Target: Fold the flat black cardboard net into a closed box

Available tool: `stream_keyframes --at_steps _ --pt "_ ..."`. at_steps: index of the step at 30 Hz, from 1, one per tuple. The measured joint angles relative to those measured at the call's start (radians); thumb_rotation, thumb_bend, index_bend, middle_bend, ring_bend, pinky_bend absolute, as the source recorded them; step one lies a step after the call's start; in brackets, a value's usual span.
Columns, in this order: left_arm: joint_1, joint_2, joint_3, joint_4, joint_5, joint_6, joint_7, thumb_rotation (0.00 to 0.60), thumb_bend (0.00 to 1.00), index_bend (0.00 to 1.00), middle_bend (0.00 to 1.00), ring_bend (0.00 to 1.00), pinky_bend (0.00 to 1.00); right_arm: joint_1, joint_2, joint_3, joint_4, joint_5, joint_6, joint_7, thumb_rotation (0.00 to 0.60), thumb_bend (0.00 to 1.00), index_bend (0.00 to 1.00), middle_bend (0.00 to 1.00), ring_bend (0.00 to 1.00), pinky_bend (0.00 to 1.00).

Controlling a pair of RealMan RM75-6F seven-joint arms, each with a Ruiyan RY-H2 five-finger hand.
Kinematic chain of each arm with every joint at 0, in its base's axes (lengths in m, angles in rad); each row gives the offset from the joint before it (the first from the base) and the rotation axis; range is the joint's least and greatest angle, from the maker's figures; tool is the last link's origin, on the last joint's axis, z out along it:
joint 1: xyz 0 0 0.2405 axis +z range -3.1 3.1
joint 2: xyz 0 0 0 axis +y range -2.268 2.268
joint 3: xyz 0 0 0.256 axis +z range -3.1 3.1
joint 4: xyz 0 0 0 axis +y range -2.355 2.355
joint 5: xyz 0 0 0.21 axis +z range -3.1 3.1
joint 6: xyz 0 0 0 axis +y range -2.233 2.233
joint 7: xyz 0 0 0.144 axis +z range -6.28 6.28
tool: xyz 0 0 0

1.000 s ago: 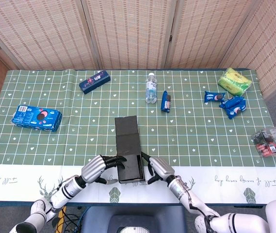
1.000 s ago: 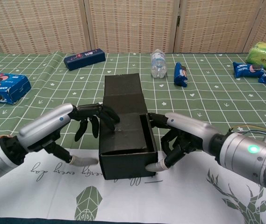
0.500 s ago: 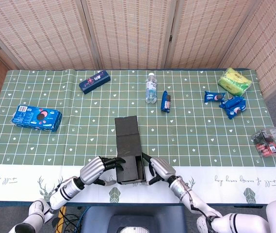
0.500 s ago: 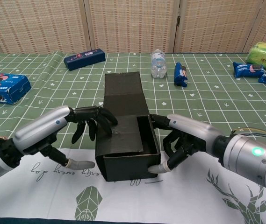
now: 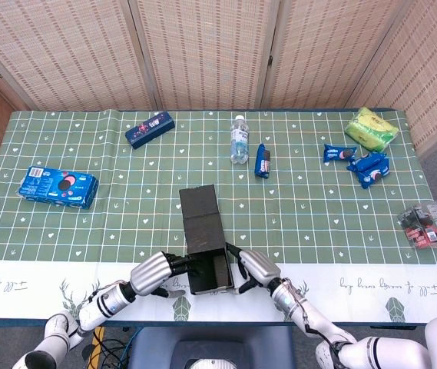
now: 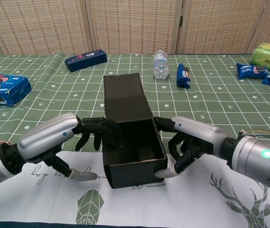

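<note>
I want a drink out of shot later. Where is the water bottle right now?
The water bottle stands at the table's far middle in the head view, just left of a blue snack pack and beyond the black box.

The box (image 6: 134,145) sits between the left hand (image 6: 66,142) and right hand (image 6: 187,142).

Screened demo room (image 5: 203,54), snack-strewn table (image 5: 318,223)

1 black box (image 5: 204,238), 1 bottle (image 5: 239,139), 2 hands (image 6: 54,140) (image 6: 191,142), 3 blue snack pkts (image 5: 263,161) (image 5: 339,153) (image 5: 369,168)
</note>
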State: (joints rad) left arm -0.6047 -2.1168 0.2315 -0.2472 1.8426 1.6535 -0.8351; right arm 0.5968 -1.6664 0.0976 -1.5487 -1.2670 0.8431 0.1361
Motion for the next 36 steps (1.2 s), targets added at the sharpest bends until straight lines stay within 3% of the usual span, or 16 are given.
stream_keyframes --at_steps 12,19,30,36 --pt "-0.046 0.007 0.017 0.005 0.021 0.0 0.052 0.6 0.16 0.49 0.42 0.56 0.69 0.015 0.043 -0.001 -0.015 -0.023 -0.014 0.01 0.6 0.45 0.26 0.34 0.72 0.99" --pt "-0.065 0.006 0.002 -0.023 0.004 -0.021 0.018 0.6 0.16 0.51 0.44 0.58 0.69 0.047 0.074 0.009 -0.013 -0.04 -0.054 0.027 0.6 0.45 0.01 0.32 0.72 0.99" --pt "-0.108 0.042 -0.032 -0.125 -0.027 -0.064 -0.037 0.6 0.16 0.56 0.54 0.62 0.69 0.164 0.136 0.046 0.017 -0.06 -0.199 0.071 0.6 0.44 0.0 0.28 0.71 0.99" --pt "-0.113 0.066 -0.035 -0.184 -0.032 -0.093 -0.03 0.6 0.16 0.56 0.55 0.62 0.69 0.194 0.135 0.06 0.04 -0.053 -0.225 0.107 0.6 0.44 0.0 0.28 0.71 0.99"
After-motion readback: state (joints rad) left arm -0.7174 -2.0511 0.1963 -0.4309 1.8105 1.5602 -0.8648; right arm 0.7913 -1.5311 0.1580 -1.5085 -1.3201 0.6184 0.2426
